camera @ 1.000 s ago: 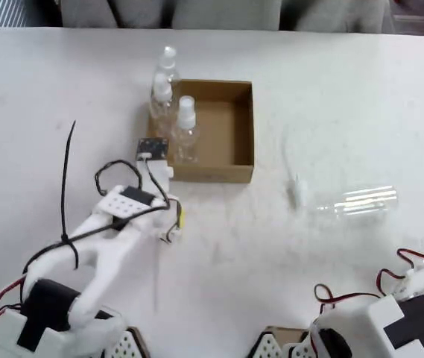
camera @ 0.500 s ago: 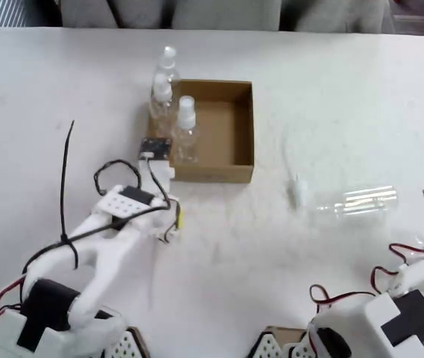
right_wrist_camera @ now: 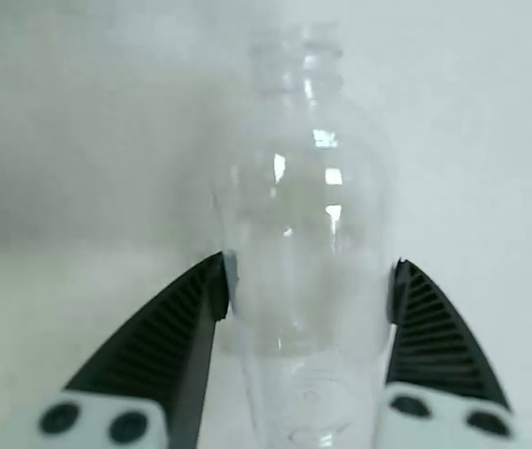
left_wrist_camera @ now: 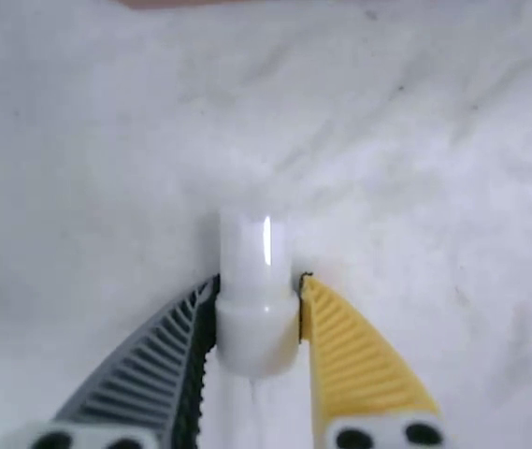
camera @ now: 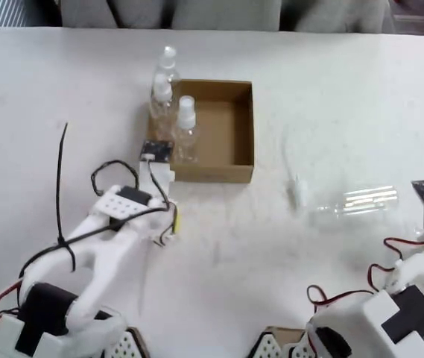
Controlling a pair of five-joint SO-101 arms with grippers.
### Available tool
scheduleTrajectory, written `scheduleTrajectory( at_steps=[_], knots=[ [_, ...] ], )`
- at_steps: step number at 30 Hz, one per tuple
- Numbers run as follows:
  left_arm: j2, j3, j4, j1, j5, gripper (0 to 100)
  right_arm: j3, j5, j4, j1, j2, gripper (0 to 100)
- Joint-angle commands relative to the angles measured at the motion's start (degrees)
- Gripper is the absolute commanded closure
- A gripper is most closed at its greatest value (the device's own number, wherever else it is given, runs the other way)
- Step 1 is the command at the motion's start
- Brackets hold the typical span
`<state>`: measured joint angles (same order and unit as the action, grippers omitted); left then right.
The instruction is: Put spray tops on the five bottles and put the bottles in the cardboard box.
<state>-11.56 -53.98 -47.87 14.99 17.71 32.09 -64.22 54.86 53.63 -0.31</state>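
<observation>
A white spray top (left_wrist_camera: 251,248) is pinched between the grey and yellow fingers of my left gripper (left_wrist_camera: 256,279), just above the bare table. In the high view that gripper (camera: 168,218) sits in front of the cardboard box (camera: 230,173), near its left corner. A clear bottle (camera: 357,201) without a top lies on its side at the right. My right gripper (right_wrist_camera: 308,271) holds another clear bottle without a top between its black fingers. Three bottles with spray tops (camera: 185,127) stand at the box's left side.
A loose spray top (camera: 297,192) lies on the table between the box and the lying bottle. The right arm (camera: 413,261) comes in from the lower right corner. A black cable tie (camera: 59,186) sticks up from the left arm.
The right arm has moved forward and to the left, bringing its gripper closer to the lying bottle. The left arm has shifted only slightly, with the spray top still held.
</observation>
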Motion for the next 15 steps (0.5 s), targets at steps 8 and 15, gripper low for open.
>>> scheduleTrajectory(
  at_steps=[8,15],
  knots=[
    [-2.51,0.09,-0.88,-0.92,-0.79,98,-12.04,0.7,13.76,-5.05,-1.1,71.8],
    [-2.51,0.09,-0.97,-1.01,-0.79,98,-12.4,0.7,13.76,-6.73,-1.19,71.8]
  ],
)
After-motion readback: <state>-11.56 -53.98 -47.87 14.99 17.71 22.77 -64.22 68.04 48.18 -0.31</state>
